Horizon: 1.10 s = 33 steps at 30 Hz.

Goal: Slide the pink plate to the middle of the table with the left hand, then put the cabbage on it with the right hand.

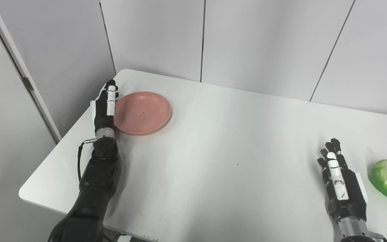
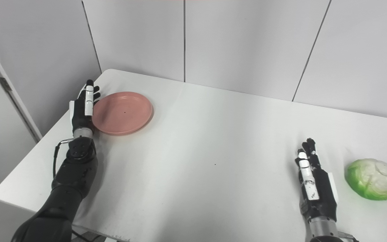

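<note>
Left hand (image 1: 107, 105) flat, fingers straight, holding nothing, edge-on against pink plate (image 1: 143, 112) just inside it. Probably light, rigid, slick on the tabletop (image 1: 213, 151): push at rim. Right hand (image 2: 314, 188) unclenched, empty; cabbage (image 2: 371, 179) beside it outward, leafy, roundish: wrap broadly.

Pink plate (image 1: 143, 113) lay flat, empty, upright at counter's far-left corner. Green-white cabbage (image 2: 371, 179) sat whole near right edge, well apart from the plate.
</note>
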Motion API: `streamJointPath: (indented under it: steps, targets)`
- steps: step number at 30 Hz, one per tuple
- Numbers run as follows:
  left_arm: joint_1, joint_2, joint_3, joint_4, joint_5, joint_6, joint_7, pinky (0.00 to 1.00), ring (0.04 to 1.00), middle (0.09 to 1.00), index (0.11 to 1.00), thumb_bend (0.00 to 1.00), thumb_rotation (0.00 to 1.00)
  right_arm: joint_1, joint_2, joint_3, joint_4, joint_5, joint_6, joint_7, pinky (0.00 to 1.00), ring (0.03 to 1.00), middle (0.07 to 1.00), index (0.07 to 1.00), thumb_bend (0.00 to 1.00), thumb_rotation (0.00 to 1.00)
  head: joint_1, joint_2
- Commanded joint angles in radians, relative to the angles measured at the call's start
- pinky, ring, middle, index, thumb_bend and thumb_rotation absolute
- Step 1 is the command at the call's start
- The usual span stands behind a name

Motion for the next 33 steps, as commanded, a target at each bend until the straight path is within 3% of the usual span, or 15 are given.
streamJointPath:
  steps: [1,9,18,25,33]
  targets:
    - [-0.036,0.028,-0.006,-0.012,0.003,0.016,-0.018,0.88,0.889,0.879,0.873,0.82,1.0,-0.018,0.002,-0.01,0.0,0.01,-0.042,0.001,1.0,1.0,1.0,1.0,0.67,0.77,0.0,0.001]
    - [-0.037,0.013,-0.037,-0.025,-0.006,0.088,-0.079,0.87,0.896,0.895,0.884,0.81,1.0,-0.015,0.002,-0.016,-0.001,0.011,-0.044,-0.001,1.0,1.0,1.0,1.0,0.68,0.75,0.003,-0.001]
    - [-0.045,-0.005,-0.023,-0.016,-0.092,0.089,-0.159,0.86,0.874,0.867,0.842,0.85,1.0,-0.014,0.003,-0.012,-0.003,-0.002,-0.056,-0.002,1.0,1.0,1.0,1.0,0.63,0.77,-0.01,-0.011]
    - [-0.038,-0.05,0.002,-0.083,-0.21,0.131,-0.242,0.83,0.851,0.846,0.825,0.84,1.0,-0.008,0.015,-0.006,-0.017,-0.003,-0.036,-0.005,1.0,1.0,1.0,1.0,0.64,0.78,-0.041,-0.024]
    - [-0.018,-0.078,-0.019,-0.163,-0.226,0.187,-0.302,0.83,0.857,0.852,0.835,0.87,1.0,-0.004,0.026,-0.004,-0.023,-0.018,-0.041,-0.017,1.0,1.0,1.0,1.0,0.69,0.76,-0.073,-0.023]
